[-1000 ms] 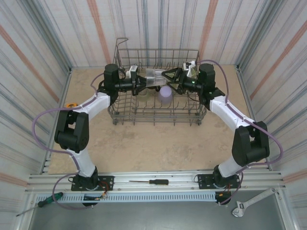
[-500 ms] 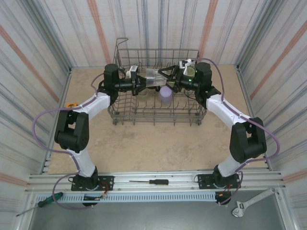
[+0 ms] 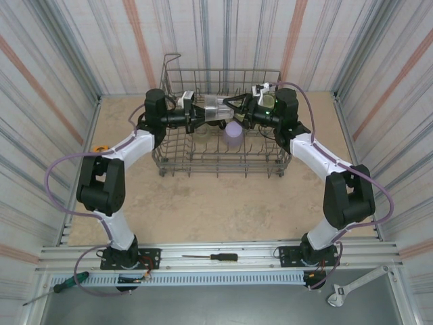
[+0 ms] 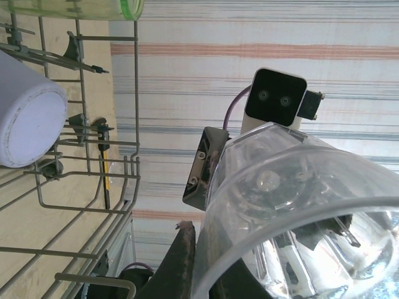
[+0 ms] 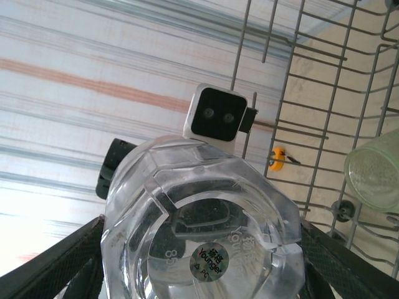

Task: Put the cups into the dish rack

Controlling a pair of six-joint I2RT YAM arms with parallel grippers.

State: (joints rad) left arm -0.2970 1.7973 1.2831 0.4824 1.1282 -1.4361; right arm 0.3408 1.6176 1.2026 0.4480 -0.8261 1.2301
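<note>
Moved: right gripper (image 3: 233, 108) nearer, jaws narrowing, spread around base of clear faceted plastic cup (image 3: 218, 108) | left gripper (image 3: 203, 116) pinches its rim | cup between both, over grey wire dish rack (image 3: 223, 164) | likely light, slick, crushable: hold stiff base.

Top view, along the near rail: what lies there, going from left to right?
Green screwdriver → left arm base → black screwdriver → right arm base → wrench.
</note>
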